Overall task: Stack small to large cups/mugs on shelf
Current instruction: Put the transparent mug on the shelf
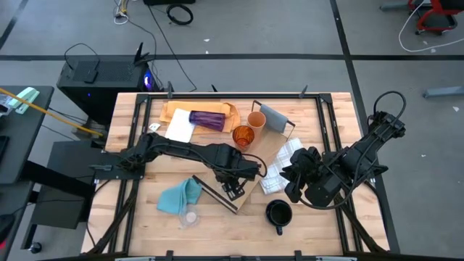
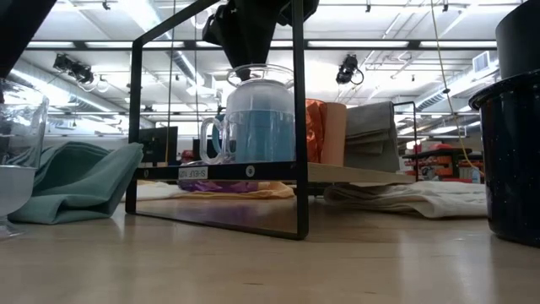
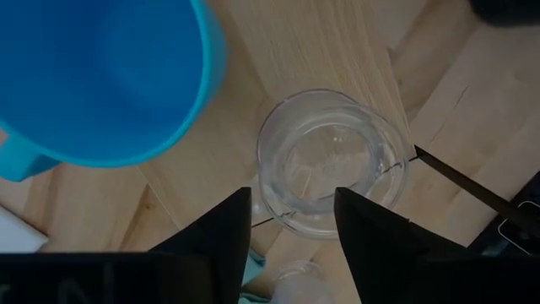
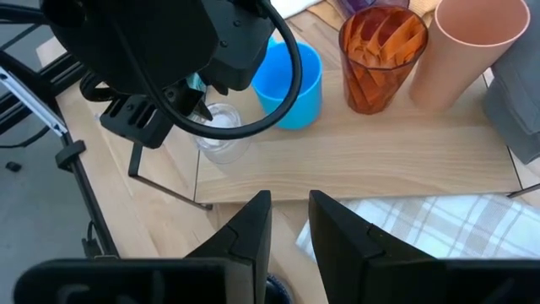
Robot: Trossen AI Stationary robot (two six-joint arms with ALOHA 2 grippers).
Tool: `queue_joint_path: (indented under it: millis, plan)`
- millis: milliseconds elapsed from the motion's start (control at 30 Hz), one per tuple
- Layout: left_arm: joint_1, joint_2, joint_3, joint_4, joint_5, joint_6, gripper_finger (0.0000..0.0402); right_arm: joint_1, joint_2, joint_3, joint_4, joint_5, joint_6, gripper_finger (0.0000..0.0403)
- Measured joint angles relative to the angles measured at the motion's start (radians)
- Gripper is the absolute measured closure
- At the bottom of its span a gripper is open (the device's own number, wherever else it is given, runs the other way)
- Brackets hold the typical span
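The shelf [image 4: 380, 148] lies slantwise mid-table. On its board stand, in a row by their bases, a tan cup [image 4: 468, 46], an amber cup [image 4: 381, 55], a light blue mug [image 4: 291, 80] and a clear cup [image 3: 333, 160] at the board's near end. My left gripper [image 3: 293, 203] points down over the clear cup, open, one finger [image 3: 232, 228] outside its wall and the other [image 3: 363, 232] over its inside. I cannot tell whether either finger touches it. My right gripper [image 4: 289, 211] hangs above the table's right side, open by a narrow gap, holding nothing.
A purple tumbler [image 1: 208, 118] lies on tan paper [image 1: 177, 110] at the far side. A teal cloth [image 1: 180, 196] and another clear cup [image 1: 190, 216] sit near the front. A black mug [image 1: 278, 214] stands front right, beside a white checked cloth [image 1: 279, 163].
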Motion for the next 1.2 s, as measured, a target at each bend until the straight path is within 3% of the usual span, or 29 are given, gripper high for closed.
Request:
queue_joint_path:
  millis: [633, 800, 1200]
  plan:
    - [-0.006, 0.045, -0.001, -0.003, 0.005, 0.026, 0.0230, 0.014, -0.001, 0.000, 0.000, 0.000, 0.001, 0.0314]
    - [-0.006, 0.045, -0.001, -0.004, 0.003, 0.046, 0.0264, 0.014, -0.001, 0.000, -0.002, 0.000, 0.000, 0.0314]
    - [-0.004, 0.042, 0.001, -0.003, 0.009, 0.078, 0.0390, 0.014, -0.001, 0.000, -0.003, 0.000, -0.001, 0.0314]
